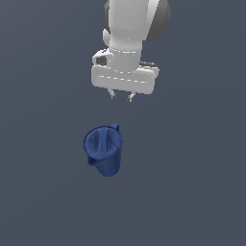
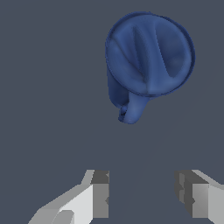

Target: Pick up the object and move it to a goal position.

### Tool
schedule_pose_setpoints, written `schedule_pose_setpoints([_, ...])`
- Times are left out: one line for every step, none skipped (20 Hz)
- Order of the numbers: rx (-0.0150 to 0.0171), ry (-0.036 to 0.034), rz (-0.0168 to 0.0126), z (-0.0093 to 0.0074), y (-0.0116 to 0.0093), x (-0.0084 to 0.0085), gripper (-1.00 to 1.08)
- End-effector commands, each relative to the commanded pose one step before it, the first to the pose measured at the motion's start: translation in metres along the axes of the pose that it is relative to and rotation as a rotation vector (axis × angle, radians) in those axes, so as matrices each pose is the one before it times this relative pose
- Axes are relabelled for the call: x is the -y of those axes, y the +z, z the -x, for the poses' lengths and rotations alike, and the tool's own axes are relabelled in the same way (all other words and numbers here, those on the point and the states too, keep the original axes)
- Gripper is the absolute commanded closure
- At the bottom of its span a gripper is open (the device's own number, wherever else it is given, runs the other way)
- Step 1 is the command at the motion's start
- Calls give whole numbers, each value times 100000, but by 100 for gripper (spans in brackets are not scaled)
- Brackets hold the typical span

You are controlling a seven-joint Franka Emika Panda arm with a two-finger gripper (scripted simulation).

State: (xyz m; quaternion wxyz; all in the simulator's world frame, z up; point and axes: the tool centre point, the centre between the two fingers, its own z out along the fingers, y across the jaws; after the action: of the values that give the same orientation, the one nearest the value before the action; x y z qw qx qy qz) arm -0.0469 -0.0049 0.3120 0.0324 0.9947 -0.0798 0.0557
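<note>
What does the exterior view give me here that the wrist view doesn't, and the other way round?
Only the exterior view shows the arm above the hand, and the pitcher's tapered side down to its narrow base. Only the wrist view shows the lid and the open gap between the two fingers up close. Both show the blue pitcher free on the grey floor, with the hand apart from it and holding nothing.
</note>
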Motion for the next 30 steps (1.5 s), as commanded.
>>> schedule_pose_setpoints([-1645,4599,1467,-383,881,-210,-20])
schedule_pose_setpoints([-713,1890,558,-151,365,-66,-20])
schedule_pose_setpoints([-723,1873,526,-145,365,-57,-20])
schedule_pose_setpoints([-731,1853,493,-138,365,-47,-20])
schedule_pose_setpoints([-738,1837,460,-131,364,-38,-20])
schedule_pose_setpoints([-744,1819,426,-124,363,-29,-20])
schedule_pose_setpoints([-748,1802,392,-116,362,-21,-20])
schedule_pose_setpoints([-752,1786,358,-108,362,-13,-20])
schedule_pose_setpoints([-753,1769,323,-100,361,-5,-20])
schedule_pose_setpoints([-754,1753,289,-92,359,3,-20])
schedule_pose_setpoints([-753,1737,254,-83,358,10,-20])
schedule_pose_setpoints([-750,1722,219,-74,357,16,-20])
schedule_pose_setpoints([-747,1707,184,-64,355,22,-20])
schedule_pose_setpoints([-742,1693,149,-55,354,28,-20])
schedule_pose_setpoints([-735,1679,115,-45,352,33,-20])
schedule_pose_setpoints([-727,1664,80,-36,350,38,-20])
schedule_pose_setpoints([-711,1635,45,-25,345,43,-20])
schedule_pose_setpoints([-669,1548,12,-15,327,43,-20])
schedule_pose_setpoints([-622,1452,-16,-6,308,45,-20])
schedule_pose_setpoints([-577,1361,-40,2,289,44,-20])
schedule_pose_setpoints([-533,1271,-59,9,270,43,-20])
schedule_pose_setpoints([-490,1181,-73,14,251,42,-20])
schedule_pose_setpoints([-448,1095,-84,18,233,40,-20])
schedule_pose_setpoints([-407,1009,-91,22,214,38,-20])
schedule_pose_setpoints([-369,925,-95,23,196,35,-20])
schedule_pose_setpoints([-331,840,-96,25,179,33,-20])
schedule_pose_setpoints([-295,759,-95,25,161,29,-20])
schedule_pose_setpoints([-260,677,-91,24,143,26,-20])
schedule_pose_setpoints([-225,594,-85,24,127,25,-20])
schedule_pose_setpoints([-194,516,-77,21,109,20,-20])
